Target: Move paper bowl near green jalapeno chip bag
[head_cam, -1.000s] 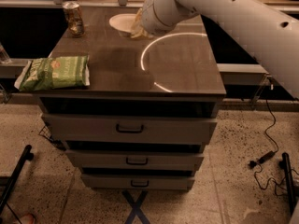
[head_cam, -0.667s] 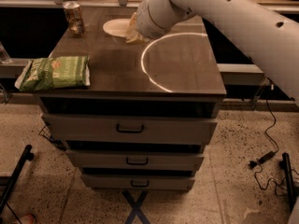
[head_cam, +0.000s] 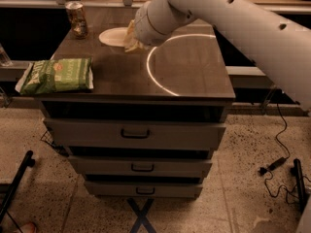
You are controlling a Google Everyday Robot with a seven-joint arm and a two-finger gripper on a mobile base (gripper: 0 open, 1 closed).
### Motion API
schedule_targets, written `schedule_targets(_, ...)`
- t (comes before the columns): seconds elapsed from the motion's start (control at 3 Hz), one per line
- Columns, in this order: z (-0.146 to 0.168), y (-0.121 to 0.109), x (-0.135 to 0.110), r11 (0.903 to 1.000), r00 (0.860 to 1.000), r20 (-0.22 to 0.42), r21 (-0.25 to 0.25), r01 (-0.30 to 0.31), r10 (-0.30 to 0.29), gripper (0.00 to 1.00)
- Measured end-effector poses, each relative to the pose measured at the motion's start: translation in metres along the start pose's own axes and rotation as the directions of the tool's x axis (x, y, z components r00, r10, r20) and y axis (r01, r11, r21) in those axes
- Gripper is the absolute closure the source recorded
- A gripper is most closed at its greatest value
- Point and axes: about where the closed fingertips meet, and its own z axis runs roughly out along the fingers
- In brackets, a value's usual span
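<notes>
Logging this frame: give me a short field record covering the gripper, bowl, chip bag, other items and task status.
gripper: gripper at the back of the cabinet top, against the bowl's right edge
bowl: paper bowl at the back, between can and gripper
bag: green jalapeno chip bag lying flat at the front left corner
other: can upright at the back left
surface: drawer cabinet, three drawers shut
status: bowl close to bag, move not yet done
</notes>
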Motion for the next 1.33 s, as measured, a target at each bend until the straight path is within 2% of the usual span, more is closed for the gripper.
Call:
schedule_targets(0.33,0.008,0.01,-0.01,0.9994,1.0,0.022,-0.025,0.023,-0.023,1.0)
schedule_targets(1.0,0.027,0.016,-0.014,0.9982,0.997,0.059,-0.039,0.044,-0.042,0.97)
schedule_targets(1.33,0.028,0.016,-0.015,0.9983,0.996,0.07,-0.032,0.05,-0.047,0.75)
